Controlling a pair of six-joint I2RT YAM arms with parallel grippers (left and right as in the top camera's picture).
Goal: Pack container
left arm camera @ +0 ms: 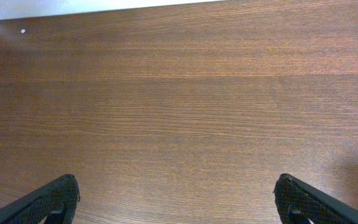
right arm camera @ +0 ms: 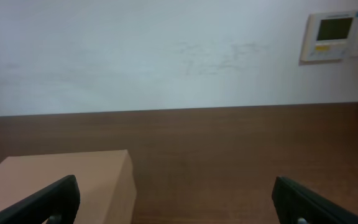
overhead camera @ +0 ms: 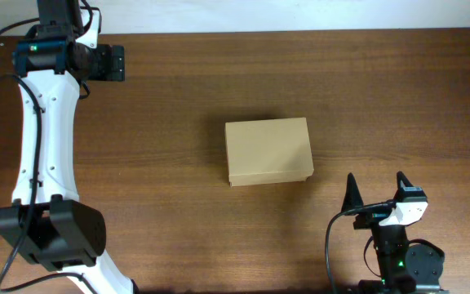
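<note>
The left gripper (left arm camera: 176, 186) and the right gripper (overhead camera: 375, 186) both stand wide, holding nothing. The closed container (overhead camera: 268, 151) lies in the middle of the table (overhead camera: 153, 180), near the right gripper, well apart from the left gripper.

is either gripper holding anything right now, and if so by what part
Nothing is held: left gripper and right gripper are both open and empty, apart from the container.

A dark brown wood-grain table (right arm camera: 229, 143) stretches ahead of the 2 fingers (right arm camera: 48, 199). Behind its far edge rises a plain white wall (right arm camera: 135, 56), evenly lit. 1 small white panel (right arm camera: 333, 34) with a greenish screen hangs high above 1 finger.
</note>
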